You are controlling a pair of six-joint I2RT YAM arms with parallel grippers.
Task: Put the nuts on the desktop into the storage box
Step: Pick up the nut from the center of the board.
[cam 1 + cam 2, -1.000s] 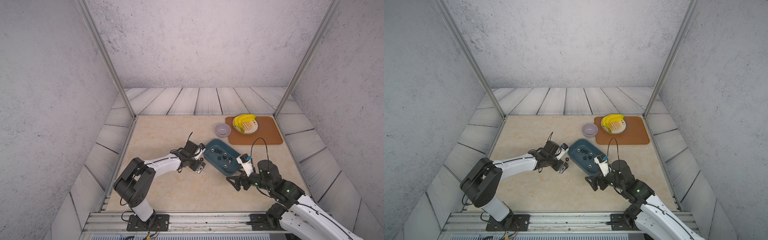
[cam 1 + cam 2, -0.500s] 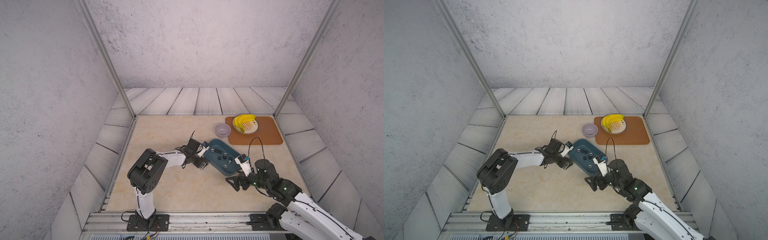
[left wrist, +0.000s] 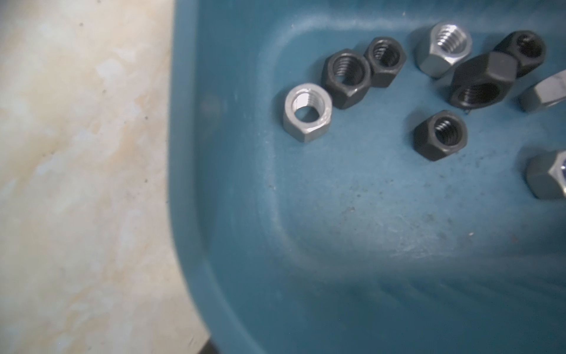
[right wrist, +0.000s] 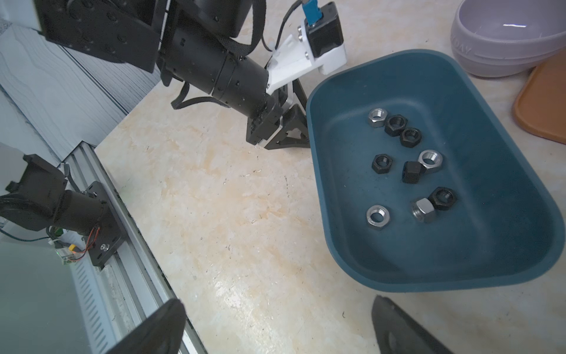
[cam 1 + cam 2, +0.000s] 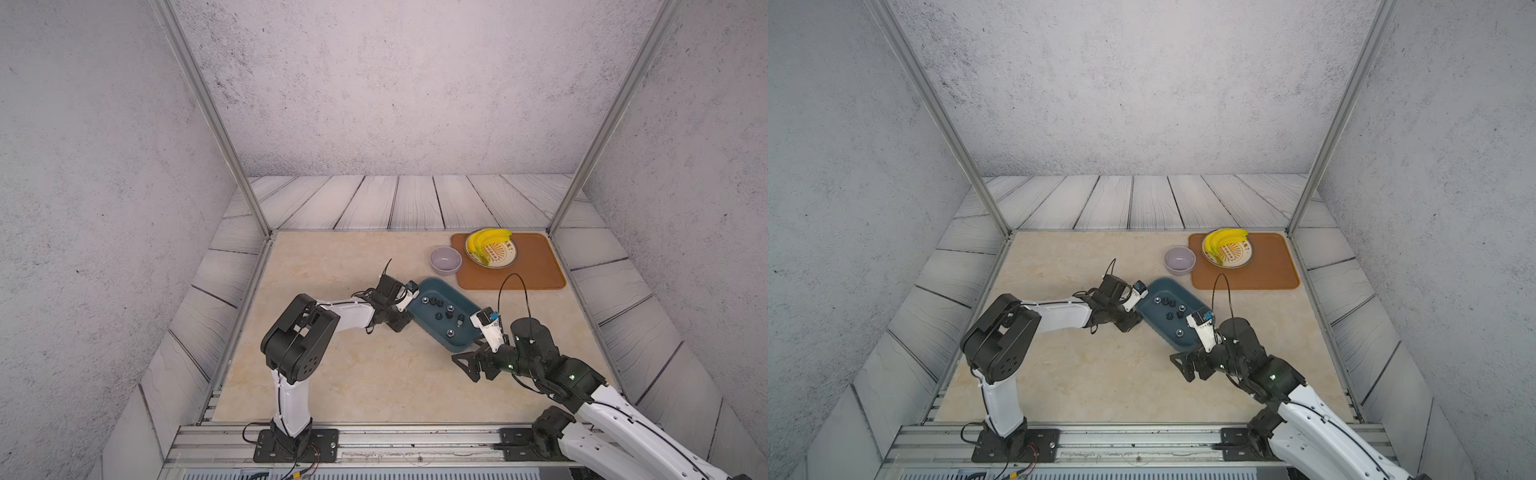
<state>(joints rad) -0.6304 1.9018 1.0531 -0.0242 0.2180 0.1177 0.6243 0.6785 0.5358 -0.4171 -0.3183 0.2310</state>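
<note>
The teal-blue storage box (image 5: 457,293) (image 5: 1183,293) lies at an angle mid-desktop and holds several black and silvery nuts (image 5: 449,309) (image 4: 412,171) (image 3: 307,112). No nut shows on the bare desktop (image 5: 353,374). My left gripper (image 5: 401,323) (image 5: 1130,322) (image 4: 289,135) is low on the desktop, pressed against the outer wall of the box's left end. Its fingers overlap and the flared rim (image 3: 190,184) hides their tips. My right gripper (image 5: 471,353) (image 4: 278,302) hovers open over the desktop by the box's near corner, nothing between its fingers.
A lilac bowl (image 5: 445,259) stands just behind the box. An orange-brown tray (image 5: 532,274) at the back right carries a plate of bananas (image 5: 490,247). A metal rail (image 5: 374,440) runs along the front edge, and frame posts stand at the back corners.
My left arm has folded its elbow up and slid its gripper closer against the box's left end. The right arm has barely shifted.
</note>
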